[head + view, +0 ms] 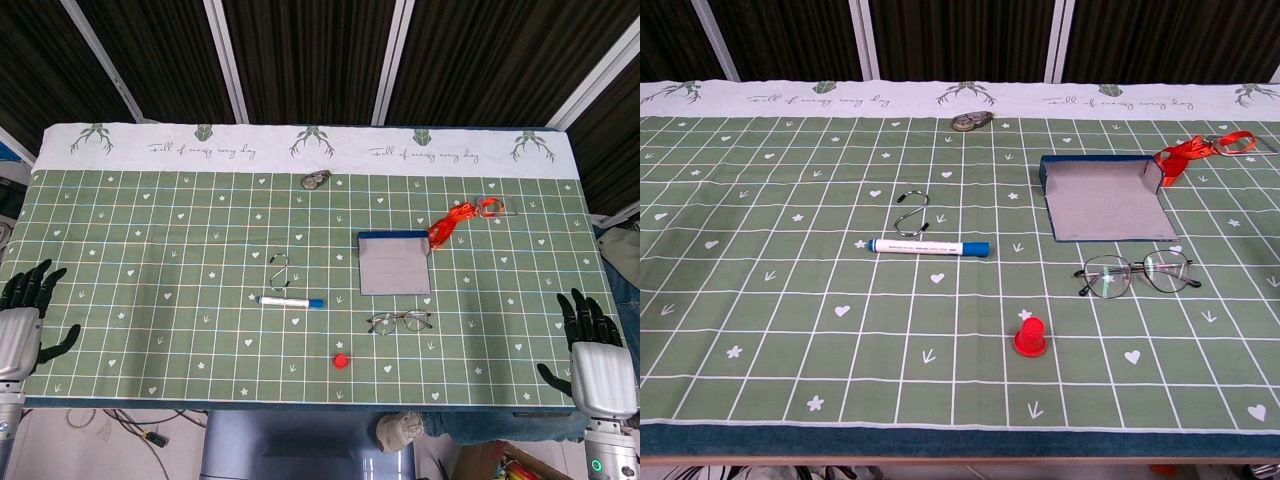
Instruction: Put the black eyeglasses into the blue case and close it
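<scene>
Eyeglasses [400,321] with thin black rims lie flat on the green checked tablecloth [150,260], right of centre in the head view, just below the blue case [394,263], which sits open with its grey inside showing. At the lower left edge the left hand [27,300] rests with fingers spread, holding nothing. At the lower right edge the right hand [590,330] likewise has its fingers apart and empty, well apart from the glasses.

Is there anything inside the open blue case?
The case lies open and only its bare grey lining shows; nothing is in it. The glasses lie on the cloth in front of it. Nothing covers the inside.
</scene>
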Available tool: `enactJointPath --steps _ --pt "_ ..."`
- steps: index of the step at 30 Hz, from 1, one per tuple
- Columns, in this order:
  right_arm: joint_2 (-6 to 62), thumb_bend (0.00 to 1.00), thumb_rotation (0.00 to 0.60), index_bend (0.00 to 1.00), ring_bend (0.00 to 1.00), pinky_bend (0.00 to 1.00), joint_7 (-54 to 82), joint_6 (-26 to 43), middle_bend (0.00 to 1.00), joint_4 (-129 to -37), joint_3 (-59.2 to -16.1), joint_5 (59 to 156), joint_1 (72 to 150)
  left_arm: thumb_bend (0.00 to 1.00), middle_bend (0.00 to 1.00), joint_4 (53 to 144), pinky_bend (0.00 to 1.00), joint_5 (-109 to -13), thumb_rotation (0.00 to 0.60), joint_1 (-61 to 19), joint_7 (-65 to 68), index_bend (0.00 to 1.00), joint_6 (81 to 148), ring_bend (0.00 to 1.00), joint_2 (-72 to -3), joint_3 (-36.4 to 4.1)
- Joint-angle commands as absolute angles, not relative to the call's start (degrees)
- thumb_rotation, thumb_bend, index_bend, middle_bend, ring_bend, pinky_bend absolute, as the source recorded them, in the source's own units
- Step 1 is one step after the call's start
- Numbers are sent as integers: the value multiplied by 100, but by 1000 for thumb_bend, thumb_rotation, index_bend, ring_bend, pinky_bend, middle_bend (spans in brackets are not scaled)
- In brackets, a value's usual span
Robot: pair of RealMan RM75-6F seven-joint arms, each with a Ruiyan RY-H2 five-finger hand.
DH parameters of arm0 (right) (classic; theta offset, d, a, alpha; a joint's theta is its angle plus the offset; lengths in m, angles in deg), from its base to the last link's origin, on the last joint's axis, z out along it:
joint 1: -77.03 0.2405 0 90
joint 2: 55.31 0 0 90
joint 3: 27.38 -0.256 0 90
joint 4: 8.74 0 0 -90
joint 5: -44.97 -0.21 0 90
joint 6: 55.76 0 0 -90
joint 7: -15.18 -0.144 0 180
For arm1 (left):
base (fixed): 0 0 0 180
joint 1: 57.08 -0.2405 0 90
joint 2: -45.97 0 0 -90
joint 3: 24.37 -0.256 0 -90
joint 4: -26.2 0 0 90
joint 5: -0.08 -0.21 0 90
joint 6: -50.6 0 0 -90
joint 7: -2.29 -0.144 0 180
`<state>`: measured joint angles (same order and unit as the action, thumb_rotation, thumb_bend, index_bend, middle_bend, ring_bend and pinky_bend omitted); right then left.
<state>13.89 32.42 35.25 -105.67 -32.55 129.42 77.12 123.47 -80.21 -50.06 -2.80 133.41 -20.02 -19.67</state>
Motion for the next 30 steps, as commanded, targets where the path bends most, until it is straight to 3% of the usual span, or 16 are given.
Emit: enactJointPath --steps 1,30 --pt "1380 118 600 0 66 185 3227 3502 0 -10557 -3260 12915 7715 288 0 12356 0 -8022 600 -5006 -319 92 13348 0 -2009 -1971" --pt "1167 117 600 0 66 185 2981 3263 0 -10699 -3077 12986 7726 288 0 12372 0 -8084 600 -5056 -274 89 13485 0 -2028 -1963"
